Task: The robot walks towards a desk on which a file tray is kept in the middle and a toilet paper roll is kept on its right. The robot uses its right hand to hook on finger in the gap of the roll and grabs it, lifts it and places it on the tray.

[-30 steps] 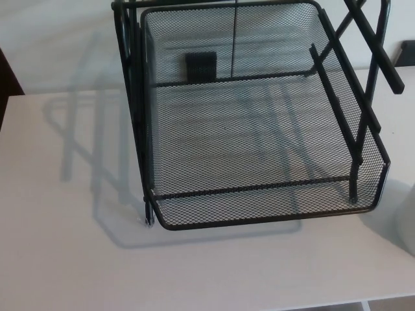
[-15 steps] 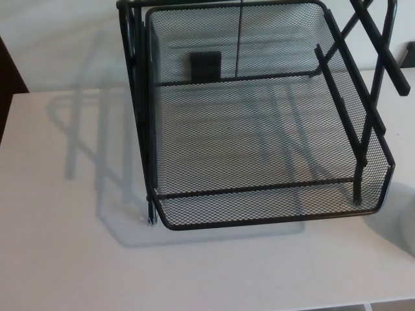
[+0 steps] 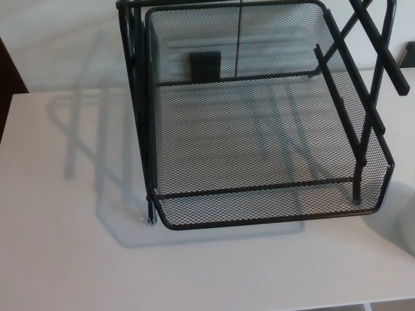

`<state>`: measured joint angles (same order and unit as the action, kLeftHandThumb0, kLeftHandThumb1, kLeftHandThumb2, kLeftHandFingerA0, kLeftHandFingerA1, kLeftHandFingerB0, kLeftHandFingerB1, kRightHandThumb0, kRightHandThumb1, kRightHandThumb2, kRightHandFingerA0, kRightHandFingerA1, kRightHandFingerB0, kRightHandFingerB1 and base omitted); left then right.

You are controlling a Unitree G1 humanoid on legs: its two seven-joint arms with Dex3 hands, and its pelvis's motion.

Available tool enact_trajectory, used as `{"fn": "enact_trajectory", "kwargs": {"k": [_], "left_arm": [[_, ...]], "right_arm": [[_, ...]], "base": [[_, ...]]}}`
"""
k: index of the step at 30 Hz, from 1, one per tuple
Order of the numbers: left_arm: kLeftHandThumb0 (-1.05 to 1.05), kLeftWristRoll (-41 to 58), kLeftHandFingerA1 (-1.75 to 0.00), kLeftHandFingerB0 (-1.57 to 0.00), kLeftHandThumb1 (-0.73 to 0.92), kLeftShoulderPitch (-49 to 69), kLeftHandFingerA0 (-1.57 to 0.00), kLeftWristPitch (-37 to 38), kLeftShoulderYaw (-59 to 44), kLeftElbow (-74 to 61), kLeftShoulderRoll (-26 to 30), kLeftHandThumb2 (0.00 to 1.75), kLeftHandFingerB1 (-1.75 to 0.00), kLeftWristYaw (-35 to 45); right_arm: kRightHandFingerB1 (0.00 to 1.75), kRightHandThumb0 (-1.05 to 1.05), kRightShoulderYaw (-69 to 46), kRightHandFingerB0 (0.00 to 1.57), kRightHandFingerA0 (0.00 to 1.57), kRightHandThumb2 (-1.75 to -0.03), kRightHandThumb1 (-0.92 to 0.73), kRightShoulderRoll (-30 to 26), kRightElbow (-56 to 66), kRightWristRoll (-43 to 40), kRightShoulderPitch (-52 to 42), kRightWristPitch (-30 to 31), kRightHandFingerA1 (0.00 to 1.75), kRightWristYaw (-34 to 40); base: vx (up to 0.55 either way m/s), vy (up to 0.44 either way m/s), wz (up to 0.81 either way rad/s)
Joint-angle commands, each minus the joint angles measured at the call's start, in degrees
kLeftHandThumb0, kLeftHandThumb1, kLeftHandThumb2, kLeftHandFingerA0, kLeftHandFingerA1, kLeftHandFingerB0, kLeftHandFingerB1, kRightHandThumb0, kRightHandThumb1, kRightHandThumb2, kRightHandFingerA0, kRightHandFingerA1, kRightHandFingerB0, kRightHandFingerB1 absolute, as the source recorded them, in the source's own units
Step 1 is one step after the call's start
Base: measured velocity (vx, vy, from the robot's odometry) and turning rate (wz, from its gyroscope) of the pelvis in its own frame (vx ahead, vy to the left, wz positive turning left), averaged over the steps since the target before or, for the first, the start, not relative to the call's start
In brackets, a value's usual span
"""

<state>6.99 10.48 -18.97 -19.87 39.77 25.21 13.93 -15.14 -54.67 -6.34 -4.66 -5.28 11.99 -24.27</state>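
A black wire-mesh file tray fills the upper middle of the head view, standing on a white desk. Its mesh basket holds nothing. At the far right edge a pale rounded sliver, likely the toilet paper roll, just shows beside the tray's front right corner; most of it is cut off. Neither of my hands shows in the picture.
Black frame bars of the tray rack rise at the upper right. The desk's front edge runs along the bottom right. A dark strip lies beyond the desk's left edge.
The whole picture shifted slightly right and down a second ago, so the camera moved; since half a second ago nothing has visibly changed.
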Motion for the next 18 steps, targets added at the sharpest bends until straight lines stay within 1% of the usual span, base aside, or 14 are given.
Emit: {"fn": "enact_trajectory", "kwargs": {"k": [1,3,4,5,7,8,11,16,18], "left_arm": [[-0.89,-0.11,-0.12,0.0,0.86,0.0,0.0,0.94,-0.15,-1.01,1.44,1.18,-0.07,-0.21],[-0.91,0.23,-0.1,0.0,0.9,0.09,0.0,0.27,-0.33,-1.67,1.53,1.19,-0.05,0.15],[-0.9,0.33,-0.11,0.0,0.9,0.22,0.0,0.01,-0.39,-2.01,1.54,1.19,-0.06,0.28],[-0.89,0.27,-0.11,0.0,0.91,0.51,0.0,-0.52,-0.36,-2.74,1.59,1.19,-0.06,0.15],[-0.89,0.11,-0.12,0.0,0.9,0.69,0.0,0.1,-0.31,-2.66,1.58,1.19,-0.06,0.11],[-0.85,-0.22,-0.15,0.0,0.89,0.79,0.0,0.27,-0.04,-2.83,1.61,1.19,-0.09,-0.11],[-0.86,-0.45,-0.14,0.0,0.88,0.14,0.0,0.18,0.16,-1.92,1.83,1.19,-0.09,-0.35],[-0.89,0.11,-0.12,0.0,0.9,0.02,0.0,-0.27,-0.07,-2.51,1.86,1.18,-0.05,-0.07],[-0.86,-0.5,-0.15,0.0,0.88,0.44,0.0,-0.43,0.45,-3.35,2.04,1.19,-0.09,-0.35]], "right_arm": [[0.37,-0.59,2.06,0.09,0.31,-0.72,-0.41,-1.89,0.35,3.06,-0.9,-3.22,0.47,-4.66],[0.37,-0.57,3.77,0.11,0.3,-0.71,-0.41,-2.24,0.81,4.49,-0.92,-2.82,0.46,-5.08],[0.37,-0.57,4.26,0.11,0.3,-0.71,-0.41,-2.18,0.65,5.03,-0.77,-3.32,0.46,-5.01],[0.37,-0.6,5.41,0.11,0.3,-0.73,-0.42,-2.32,0.39,6.53,-0.67,-5.17,0.47,-4.71],[0.37,-0.6,6.23,0.11,0.3,-0.73,-0.41,-2.38,0.72,7.32,-0.44,-5.46,0.48,-4.81],[0.37,-0.57,6.53,0.11,0.29,-0.71,-0.41,-2.36,0.64,7.62,-0.25,-5.73,0.48,-4.94],[0.37,-0.58,8.44,0.11,0.29,-0.71,-0.41,-2.62,-0.16,9.52,1.16,-7.72,0.49,-5.14],[0.37,-0.58,9.54,0.11,0.31,-0.72,-0.41,-3.11,0.67,11.7,1.78,-8.35,0.5,-5.31],[0.37,-0.59,10.16,0.11,0.31,-0.72,-0.41,-3.46,1.58,13.07,1.7,-8.44,0.51,-5.19]], "base": [[0.0,0.0,0.0],[0.0,0.0,0.0],[0.0,0.0,0.0],[0.0,0.0,0.0],[0.0,0.0,0.0],[0.0,0.0,0.0],[0.0,0.0,0.0],[0.0,0.0,0.0],[0.0,0.0,0.0]]}}
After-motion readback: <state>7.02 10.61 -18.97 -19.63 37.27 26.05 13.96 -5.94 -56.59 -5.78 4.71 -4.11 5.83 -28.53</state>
